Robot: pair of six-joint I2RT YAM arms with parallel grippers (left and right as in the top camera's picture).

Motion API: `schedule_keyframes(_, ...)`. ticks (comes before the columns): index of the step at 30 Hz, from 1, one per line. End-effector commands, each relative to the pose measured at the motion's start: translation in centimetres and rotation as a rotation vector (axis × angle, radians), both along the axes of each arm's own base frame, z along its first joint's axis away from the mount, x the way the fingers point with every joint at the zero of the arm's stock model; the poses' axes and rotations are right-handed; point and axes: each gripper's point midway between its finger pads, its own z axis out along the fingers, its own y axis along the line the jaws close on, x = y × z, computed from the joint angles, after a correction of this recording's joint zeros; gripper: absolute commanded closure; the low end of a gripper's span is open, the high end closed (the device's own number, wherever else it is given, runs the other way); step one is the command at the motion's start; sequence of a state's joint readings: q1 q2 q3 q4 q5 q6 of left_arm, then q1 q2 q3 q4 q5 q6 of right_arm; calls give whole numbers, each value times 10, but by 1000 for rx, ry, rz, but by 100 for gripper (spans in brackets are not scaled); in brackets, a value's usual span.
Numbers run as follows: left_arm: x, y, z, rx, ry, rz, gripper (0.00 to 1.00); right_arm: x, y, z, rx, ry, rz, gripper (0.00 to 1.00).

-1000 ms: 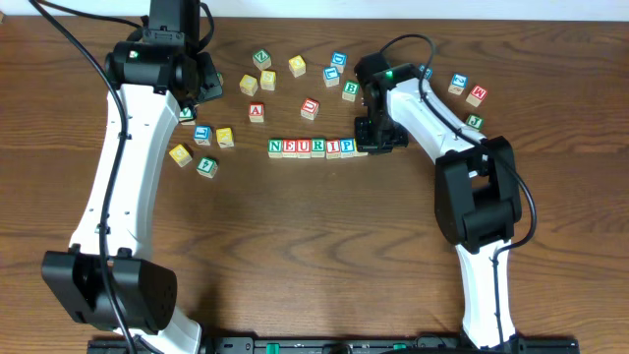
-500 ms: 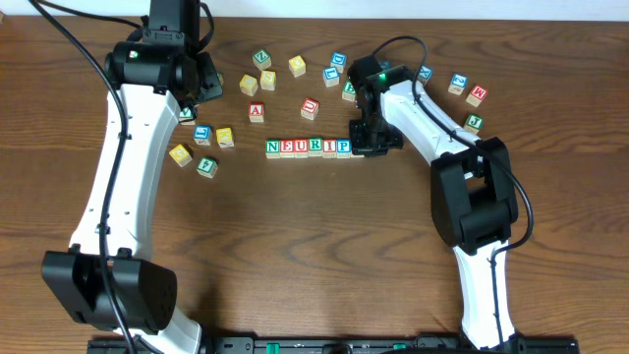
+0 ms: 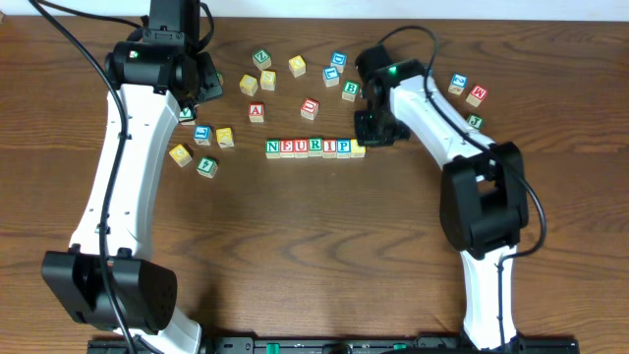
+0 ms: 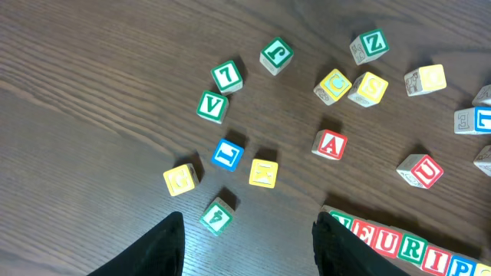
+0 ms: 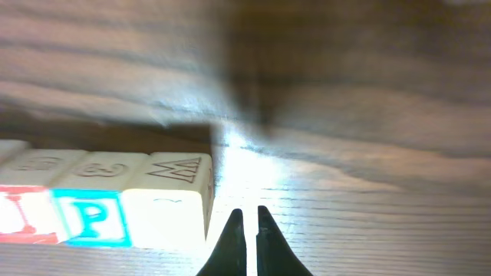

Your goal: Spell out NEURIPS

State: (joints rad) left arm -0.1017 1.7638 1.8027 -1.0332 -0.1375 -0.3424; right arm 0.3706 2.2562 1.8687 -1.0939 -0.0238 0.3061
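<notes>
NEURIPS row [image 3: 313, 147] ends in a yellow cube [image 5: 165, 216], clear only wrist-side beside the pressed-together right claw [image 5: 246, 218]; left claw [image 4: 249, 249] spread.

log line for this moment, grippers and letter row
letter row reads NEURIP, yellow cube after P | right gripper shut beside yellow cube | left gripper open, empty

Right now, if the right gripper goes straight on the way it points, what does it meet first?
Probably bare table, just beside the yellow-faced cube that follows the P cube; the right gripper points past that cube's edge, not at it. Depth is unclear here.
</notes>
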Motion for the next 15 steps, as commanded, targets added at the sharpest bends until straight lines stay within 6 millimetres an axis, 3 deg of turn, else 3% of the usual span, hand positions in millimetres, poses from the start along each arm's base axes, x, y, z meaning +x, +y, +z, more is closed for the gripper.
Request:
schedule_keyframes(1, -1, 3, -8, 17, 24, 3, 47, 22, 2, 45, 30, -131, 9, 98)
schedule_keyframes(9, 1, 8, -7, 51, 23, -47, 47, 46, 63, 63, 219, -273, 91, 98)
schedule_keyframes(15, 1, 36, -6, 51, 22, 17, 47, 53, 126, 81, 320, -405, 190, 97)
